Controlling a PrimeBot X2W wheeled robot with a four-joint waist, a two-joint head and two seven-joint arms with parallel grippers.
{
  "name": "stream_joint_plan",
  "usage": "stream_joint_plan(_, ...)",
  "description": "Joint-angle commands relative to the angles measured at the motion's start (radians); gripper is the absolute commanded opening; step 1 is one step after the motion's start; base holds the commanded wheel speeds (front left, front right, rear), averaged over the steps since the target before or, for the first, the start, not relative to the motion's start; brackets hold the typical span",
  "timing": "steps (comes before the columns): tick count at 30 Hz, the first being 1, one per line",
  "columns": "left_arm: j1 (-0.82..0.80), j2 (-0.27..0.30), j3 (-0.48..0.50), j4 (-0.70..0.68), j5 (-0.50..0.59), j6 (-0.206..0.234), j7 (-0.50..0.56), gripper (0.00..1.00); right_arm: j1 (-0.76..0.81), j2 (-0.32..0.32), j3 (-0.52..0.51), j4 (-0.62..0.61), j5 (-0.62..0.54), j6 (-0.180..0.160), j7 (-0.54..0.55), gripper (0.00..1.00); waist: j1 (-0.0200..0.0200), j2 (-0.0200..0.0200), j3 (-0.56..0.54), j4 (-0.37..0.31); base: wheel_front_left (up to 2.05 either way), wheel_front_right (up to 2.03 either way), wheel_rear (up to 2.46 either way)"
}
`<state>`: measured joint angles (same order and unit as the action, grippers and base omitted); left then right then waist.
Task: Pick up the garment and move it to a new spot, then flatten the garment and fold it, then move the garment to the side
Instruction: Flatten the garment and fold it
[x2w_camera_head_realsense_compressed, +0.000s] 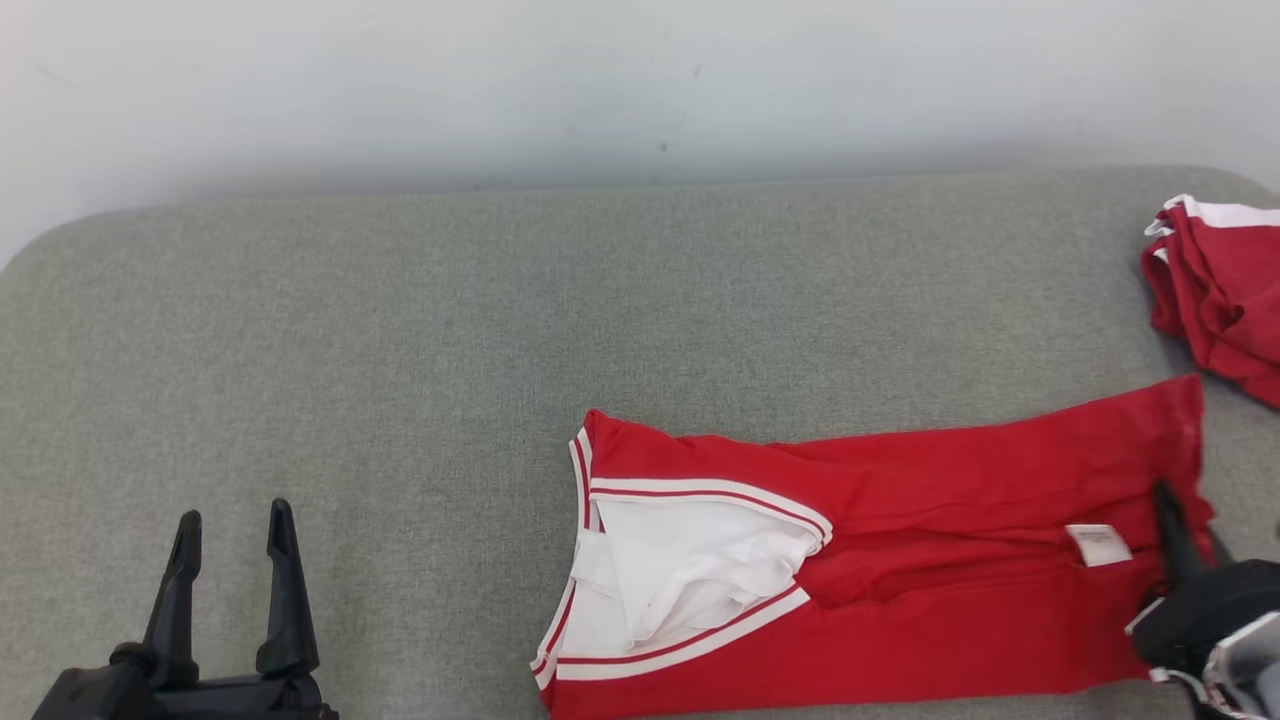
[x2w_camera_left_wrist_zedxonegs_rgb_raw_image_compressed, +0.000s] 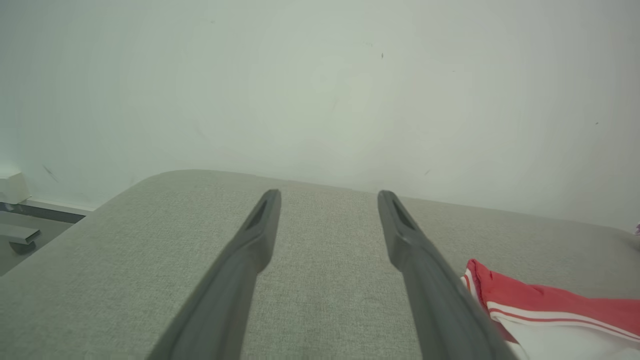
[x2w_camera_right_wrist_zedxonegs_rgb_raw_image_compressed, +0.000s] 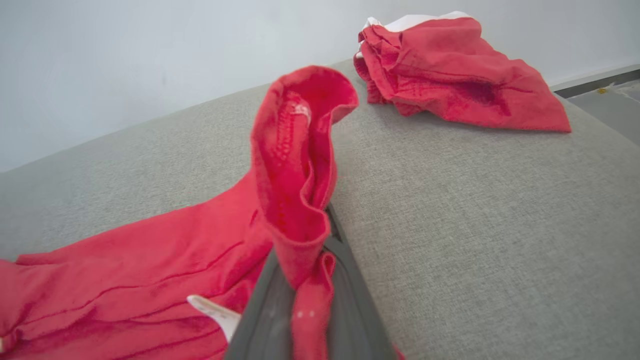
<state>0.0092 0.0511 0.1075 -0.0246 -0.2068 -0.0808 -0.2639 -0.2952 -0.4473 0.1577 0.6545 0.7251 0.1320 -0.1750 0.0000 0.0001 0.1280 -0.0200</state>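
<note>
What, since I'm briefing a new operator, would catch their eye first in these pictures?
The red garment with white striped trim lies spread on the right half of the grey padded table. The right gripper is shut on its right end, holding a fold up. A heap of red clothing sits at the far right corner; the left gripper is open, lower left.
</note>
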Motion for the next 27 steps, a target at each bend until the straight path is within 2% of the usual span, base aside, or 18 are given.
stream_joint_plan(1,0.010,-0.001,-0.002,0.001,-0.005,0.002,0.000,1.00,0.011,0.015,0.012,-0.015,-0.009,-0.003,0.003,0.00,0.0000,-0.0001,-0.010,-0.005,0.00,0.00,0.00)
stream_joint_plan(10,0.022,-0.001,-0.012,0.012,-0.007,0.007,0.000,1.00,0.048,0.114,0.105,-0.171,-0.052,-0.003,0.033,0.00,0.0000,-0.0001,-0.034,-0.001,0.00,0.00,0.00)
stream_joint_plan(19,0.030,-0.001,-0.026,0.023,-0.013,0.007,0.000,1.00,0.040,0.222,0.177,-0.315,-0.107,-0.003,0.098,0.00,0.0000,-0.0001,-0.032,0.050,0.00,0.00,0.00)
stream_joint_plan(20,0.032,-0.001,-0.028,0.028,-0.013,0.005,0.000,1.00,0.035,0.248,0.199,-0.329,-0.113,-0.002,0.112,0.00,0.0000,-0.0001,-0.030,0.063,0.00,0.00,0.00)
stream_joint_plan(27,0.015,-0.001,-0.041,0.042,-0.018,0.001,0.000,1.00,0.009,0.329,0.273,-0.325,-0.130,-0.003,0.131,0.00,0.0000,-0.0001,-0.021,0.103,0.00,0.00,0.00)
